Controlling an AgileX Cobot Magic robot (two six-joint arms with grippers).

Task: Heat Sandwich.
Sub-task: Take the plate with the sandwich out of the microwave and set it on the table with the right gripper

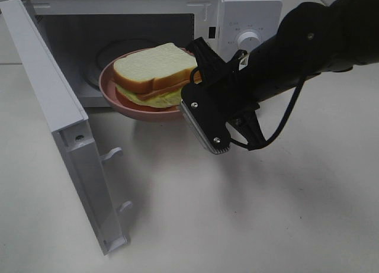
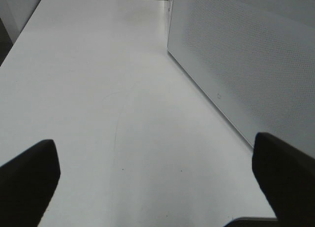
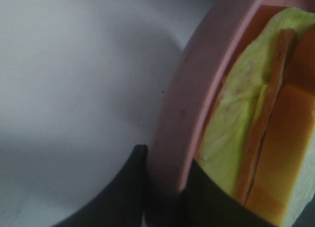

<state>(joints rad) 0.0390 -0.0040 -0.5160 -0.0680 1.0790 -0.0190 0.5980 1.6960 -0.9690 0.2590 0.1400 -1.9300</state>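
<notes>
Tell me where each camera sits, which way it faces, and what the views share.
Exterior high: mounted above, looking down at the open microwave, the sandwich on the pink plate and the right arm.
Left wrist: faces bare table beside the microwave's wall; open fingertips show.
Right wrist: close on the plate rim, fingers clamping it.
Shared: plate and sandwich, exterior and right wrist.

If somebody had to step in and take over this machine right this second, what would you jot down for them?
Right gripper: shut on the rim of the pink plate, holding it up at the mouth of the microwave.
Left gripper: open, empty, over bare table beside the microwave door.
Sandwich: lying on the plate.
Done: door is open, plate with sandwich is lifted and partly in the opening.
Left: set the plate fully inside, let go, pull the arm out, close the door, start the heating, probably with the knob.
</notes>
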